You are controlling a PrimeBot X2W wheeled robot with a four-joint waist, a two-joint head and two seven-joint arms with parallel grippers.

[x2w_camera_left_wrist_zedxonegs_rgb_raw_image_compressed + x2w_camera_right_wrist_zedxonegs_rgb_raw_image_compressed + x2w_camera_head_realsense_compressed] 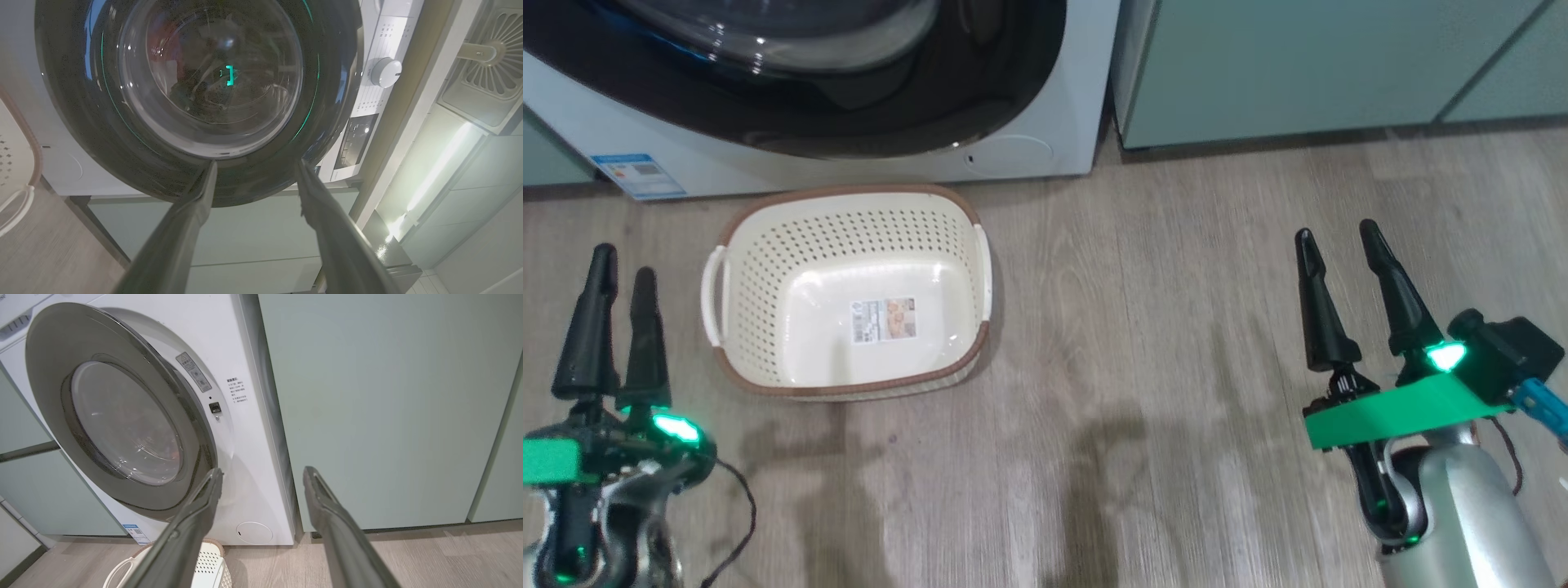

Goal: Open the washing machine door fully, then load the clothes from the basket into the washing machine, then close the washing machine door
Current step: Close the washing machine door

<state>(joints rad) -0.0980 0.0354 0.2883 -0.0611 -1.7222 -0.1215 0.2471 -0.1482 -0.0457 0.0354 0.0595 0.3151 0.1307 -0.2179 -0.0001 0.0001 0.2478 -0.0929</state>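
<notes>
**Basket emptied, door not yet flush, both grippers spread**

A big white front-loading washing machine (pixel 253 457) is seen standing on a pale wood-look floor (pixel 1143 343), with flat pale green cabinets (pixel 367 396) set just beside it. Its large round door (pixel 45 375), with a wide glossy black rim and a domed clear glass window, is not pressed flush. The edge nearer the cabinets stands slightly off the white front, and a small dark latch slot (pixel 214 407) is left uncovered beside it. Through the glass a dim red patch (pixel 165 49) is made out inside the drum; whether it is the garment cannot be told for certain.

A small cream-white perforated plastic basket (pixel 768 253) with a brown rim and white side handles is set on the floor directly before the machine. Nothing is held in it, and a label sticker (pixel 883 318) is exposed on its bottom.

The left gripper (pixel 624 261) is held low beside the basket, its fingers spread apart with nothing between them. The right gripper (pixel 1337 230) is held well apart from the basket, likewise spread wide and gripping nothing.

A round white flap (pixel 254 533) and a blue sticker (pixel 637 175) are seen low on the machine's front.
</notes>
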